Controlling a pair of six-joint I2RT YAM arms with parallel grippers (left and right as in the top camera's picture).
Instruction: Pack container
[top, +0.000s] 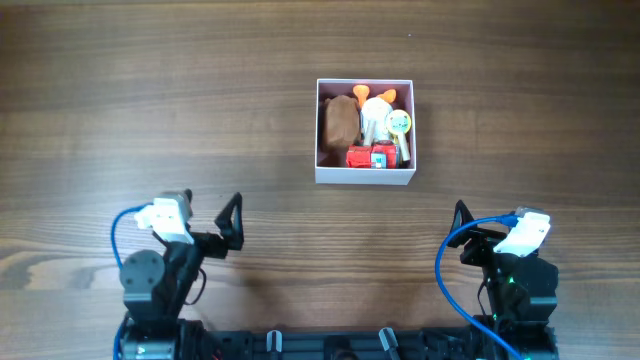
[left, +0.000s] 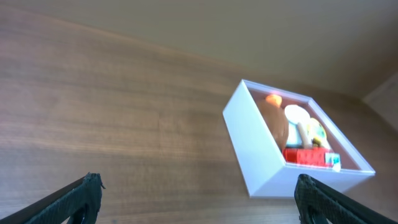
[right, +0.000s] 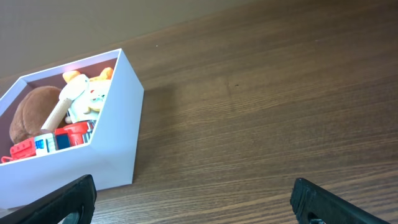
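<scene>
Resting on the wooden table (top: 150, 80), the container (top: 365, 177) sits at about 1 o'clock from the middle of the overhead view, upright and lidless. Its white walls are square to the table edges and its pink inside is mostly covered by toys.

A brown plush (top: 340, 122) fills the 9 o'clock side. A white plush (top: 378, 108) with orange parts lies toward 12 o'clock, touching the brown one. A round pale disc (top: 399, 122) lies at 3 o'clock against the wall. A red toy (top: 370, 156) lies at 6 o'clock along the near wall, just below the plushes. The red toy looks like a small vehicle in the right wrist view.

The left gripper (left: 199, 186) is spread wide and grasps nothing. Its two dark fingertips show at the lower corners of its wrist view with bare wood between them. From it the container lies at about 2 o'clock, well apart.

The right gripper (right: 193, 186) is likewise spread wide and empty, with only table between its fingertips. The container lies at about 10 o'clock from it, well apart, showing one white corner toward that camera.

Both arms are at the 6 o'clock edge of the table, left at 7 o'clock and right at 5 o'clock, each with a blue cable (top: 118, 235) looping beside it. Neither arm touches the container.
</scene>
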